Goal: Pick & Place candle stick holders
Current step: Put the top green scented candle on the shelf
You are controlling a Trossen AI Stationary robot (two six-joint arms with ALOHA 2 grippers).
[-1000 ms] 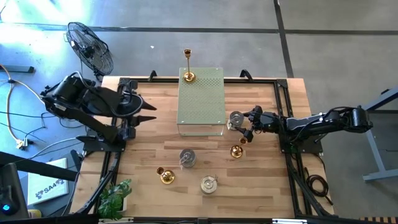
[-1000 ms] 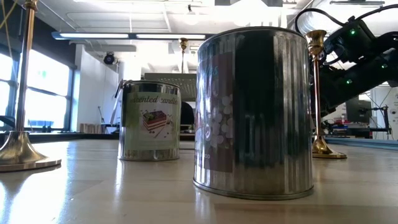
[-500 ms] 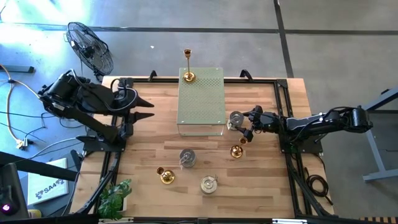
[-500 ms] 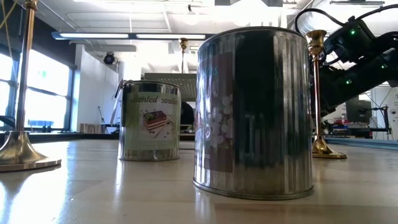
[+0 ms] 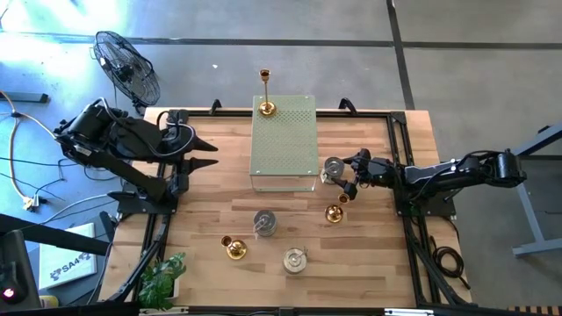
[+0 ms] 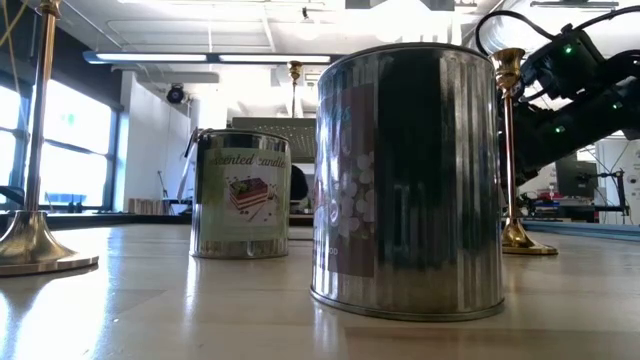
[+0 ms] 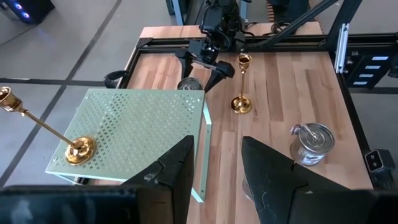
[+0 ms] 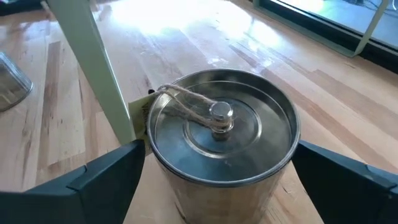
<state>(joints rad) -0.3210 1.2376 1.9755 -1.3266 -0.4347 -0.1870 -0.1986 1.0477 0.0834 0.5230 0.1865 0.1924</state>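
One tall shiny gold candlestick holder (image 5: 266, 104) stands on the pale green perforated box (image 5: 284, 154) at the wooden table's (image 5: 378, 263) far edge; I judge that one placed. My right gripper (image 5: 344, 179) has its fingers spread either side of a squat silver lidded tin (image 8: 221, 146) beside the box, not yet pinching. Two more wait nearer the front edge. My left gripper (image 7: 214, 171) hangs at the left edge, fingers parted, empty.

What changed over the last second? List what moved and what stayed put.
Only the left arm moved: the left gripper drew back a little toward its own side early in the second, then stopped. It holds nothing. The right gripper stays open around the silver tin beside the green box, not yet closed on it. The holders on the table and the gold one on the box have not shifted.
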